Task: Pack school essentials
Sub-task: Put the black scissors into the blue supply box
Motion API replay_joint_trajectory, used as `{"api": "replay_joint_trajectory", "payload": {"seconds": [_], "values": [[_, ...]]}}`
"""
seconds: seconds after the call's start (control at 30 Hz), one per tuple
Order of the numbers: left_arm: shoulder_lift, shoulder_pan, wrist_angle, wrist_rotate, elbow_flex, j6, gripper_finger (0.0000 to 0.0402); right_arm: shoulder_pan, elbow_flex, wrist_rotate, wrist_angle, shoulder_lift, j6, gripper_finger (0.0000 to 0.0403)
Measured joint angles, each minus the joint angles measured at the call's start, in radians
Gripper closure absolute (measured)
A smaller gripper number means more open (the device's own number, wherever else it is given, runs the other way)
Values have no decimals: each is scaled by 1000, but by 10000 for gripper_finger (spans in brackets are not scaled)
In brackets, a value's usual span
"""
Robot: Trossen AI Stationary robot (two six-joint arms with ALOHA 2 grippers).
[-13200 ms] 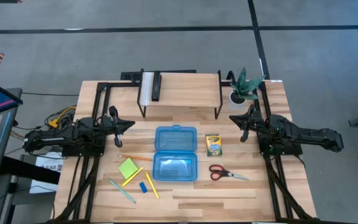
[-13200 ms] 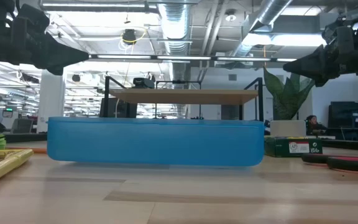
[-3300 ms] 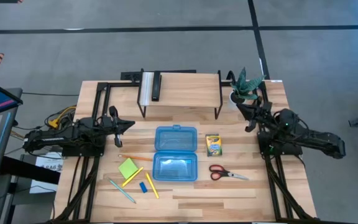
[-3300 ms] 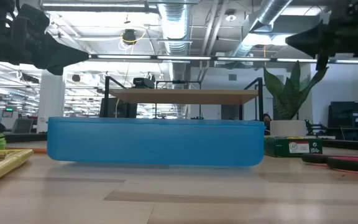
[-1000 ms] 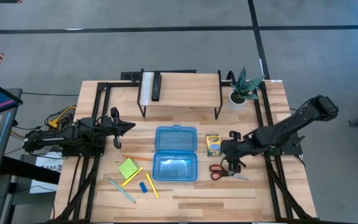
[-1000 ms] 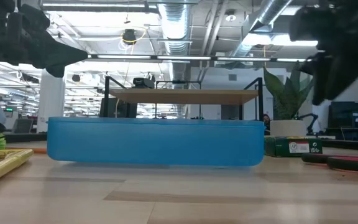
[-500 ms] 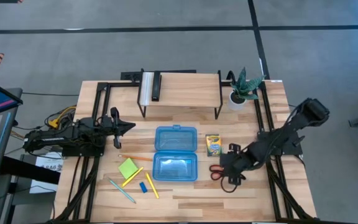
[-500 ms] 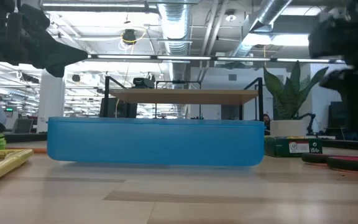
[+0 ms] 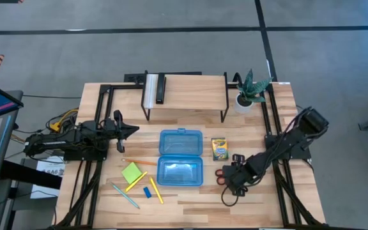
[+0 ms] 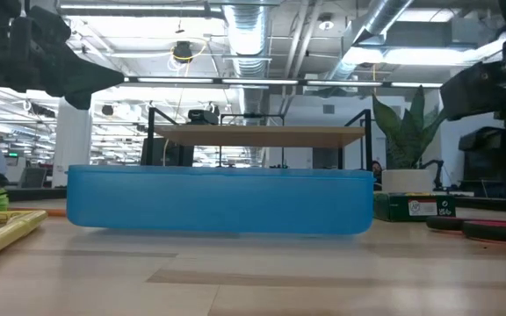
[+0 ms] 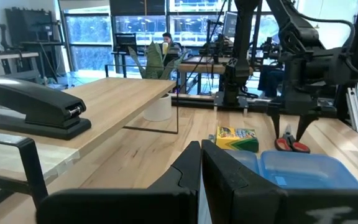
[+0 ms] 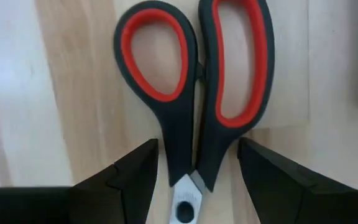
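I've got the right gripper (image 12: 194, 168) over the red-handled scissors (image 12: 194, 93), fingers spread either side of the handle necks w/ nothing clamped yet, ready to pinch. Scissors lie flat, right of the blue case (image 9: 181, 158). Left gripper (image 11: 201, 165) waits far left, fingers pressed together.

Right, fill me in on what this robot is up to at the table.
The right gripper is down over the red-handled scissors, fingers open on either side of the handles just above the pivot, not yet closed. The blue case lies open mid-table with nothing visible inside; the crayon box, sticky-note pad and pencils lie loose on the table around it. The left gripper waits shut at the table's left side.
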Motion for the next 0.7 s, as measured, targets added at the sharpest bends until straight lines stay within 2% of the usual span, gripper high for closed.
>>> {"api": "replay_joint_trajectory", "payload": {"seconds": [0.2, 0.3, 0.6, 0.7], "values": [[0, 0, 0, 0, 0, 0, 397, -10, 4, 3, -14, 45, 0, 155], [0, 0, 0, 0, 0, 0, 397, -24, 4, 0, -18, 46, -9, 170], [0, 0, 0, 0, 0, 0, 397, -54, -6, -6, -12, -13, -54, 281], [0, 0, 0, 0, 0, 0, 397, -56, -8, -9, -12, -27, -60, 303]]}}
